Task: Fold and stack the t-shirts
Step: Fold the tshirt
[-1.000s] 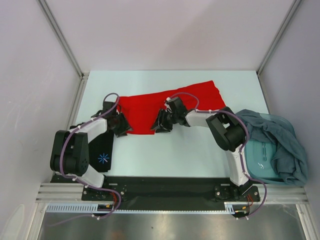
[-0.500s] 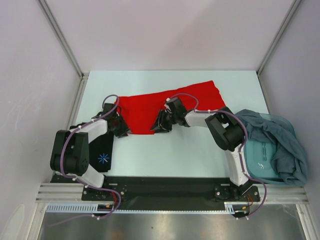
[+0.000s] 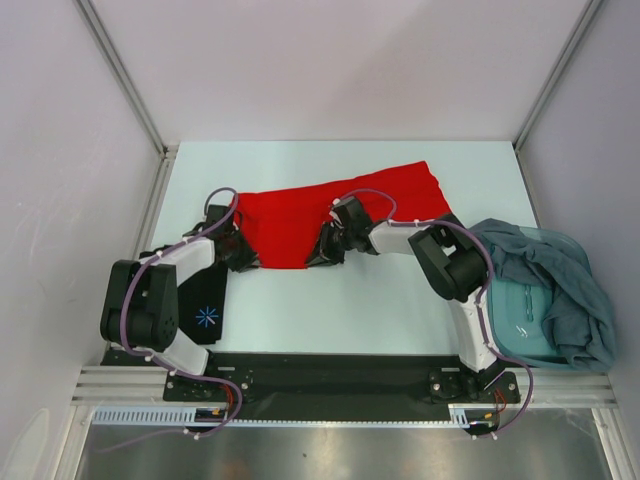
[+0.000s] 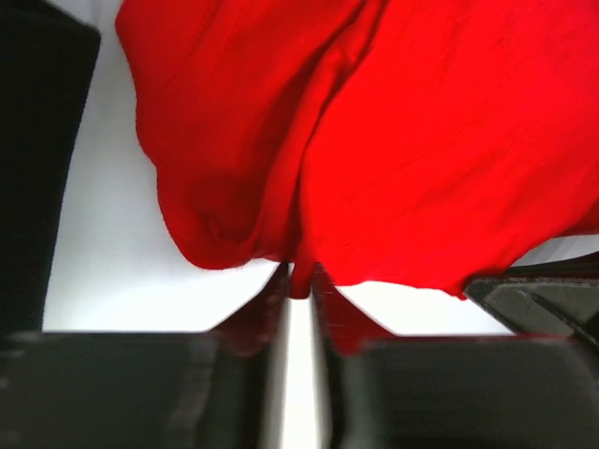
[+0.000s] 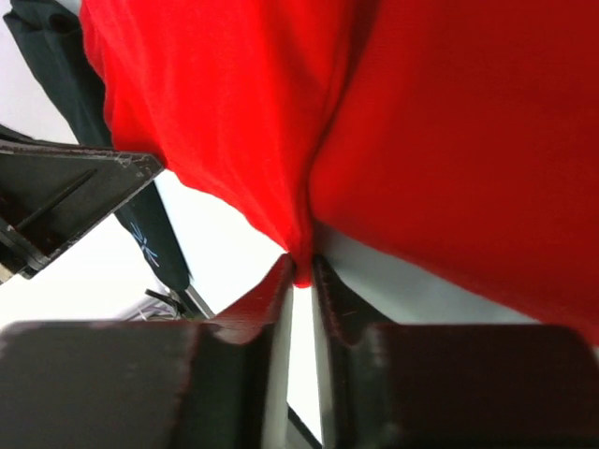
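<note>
Fingers (image 4: 264, 313) of left gripper (image 4: 299, 281): closed, pinching the near hem of the red shirt (image 4: 421, 140). Fingers (image 5: 267, 299) of right gripper (image 5: 299, 273): closed, nipping a fold of the same hem.

Left arm: elbow raised above its base, forearm angled away and right to the shirt's near-left corner. Right arm: elbow bent at the right, forearm reaching left, low over the table (image 3: 350, 310), to the middle of the near hem.

Red shirt: flat on the middle of the table, long axis left to right, right end slanting away.

Black shirt (image 3: 207, 315): under the left arm. Grey shirts (image 3: 565, 285): heaped on a bin (image 3: 515, 325), right.
</note>
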Motion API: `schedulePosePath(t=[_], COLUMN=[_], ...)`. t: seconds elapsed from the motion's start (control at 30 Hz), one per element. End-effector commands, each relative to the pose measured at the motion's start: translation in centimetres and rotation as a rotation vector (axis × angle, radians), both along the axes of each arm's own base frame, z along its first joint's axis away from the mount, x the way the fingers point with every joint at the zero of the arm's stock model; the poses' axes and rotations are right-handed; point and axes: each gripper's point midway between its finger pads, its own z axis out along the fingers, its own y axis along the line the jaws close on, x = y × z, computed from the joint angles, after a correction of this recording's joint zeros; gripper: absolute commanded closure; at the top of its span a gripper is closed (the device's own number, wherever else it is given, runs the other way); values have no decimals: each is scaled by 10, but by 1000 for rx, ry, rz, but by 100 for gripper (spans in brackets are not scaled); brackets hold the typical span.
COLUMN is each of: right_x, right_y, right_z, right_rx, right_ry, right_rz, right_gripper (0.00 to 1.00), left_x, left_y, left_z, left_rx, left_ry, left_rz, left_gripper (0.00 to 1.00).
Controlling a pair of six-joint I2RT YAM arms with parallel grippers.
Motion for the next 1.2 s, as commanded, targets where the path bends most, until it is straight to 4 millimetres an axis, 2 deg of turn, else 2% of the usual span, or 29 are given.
schedulePosePath(t=[0.0,0.07,0.1,0.27,0.37,0.4,0.47,0.6,0.63,0.7,0.73,0.83,0.87,0.93,0.97,1.03,1.1,1.17], right_x=[-1,2,3,12,18,26,31,51,59,71,81,99,108,116,123,131,139,143], right_y=[3,2,3,5,5,5,5,0,1,-4,-3,-7,-7,-7,-6,-7,-8,-9], right_z=[-7,-4,-1,36,49,58,62,70,78,75,84,79,89,80,88,81,88,83], right_rx=[-13,-20,-21,5,21,32,44,65,81,85,99,102,116,117,132,141,158,163], right_ry=[4,-21,-35,-85,-85,-98,-92,-94,-110,-101,-120,-117,-136,-125,-141,-128,-137,-130], right_rz=[6,9,13,35,47,40,39,11,7,-2,-7,-11,-8,-7,-3,-3,-3,0], right_gripper=[89,99,100,100,100,100,100,100,100,100,100,100,100,100,100,100,100,100], left_x=[22,24,25,33,43,47,57,73,77,87,91,104,111,118,123,128,133,140], left_y=[0,1,1,-1,-2,-1,-3,-6,-6,-9,-9,-10,-10,-10,-11,-11,-10,-9], left_z=[20,23,24,49,66,69,79,88,87,93,95,97,101,102,106,103,104,106], left_rx=[2,12,15,13,17,21,20,15,16,9,9,12,13,18,15,18,19,20], left_ry=[-83,-96,-101,-160,-203,-211,-236,-258,-257,-281,-289,-300,-311,-316,-327,-322,-324,-335], left_rz=[-6,-10,-16,-27,-28,-30,-37,-44,-45,-49,-49,-45,-42,-37,-35,-30,-17,-9], left_gripper=[87,93,100,100,100,99,100,100,99,100,100,100,100,99,100,100,100,100])
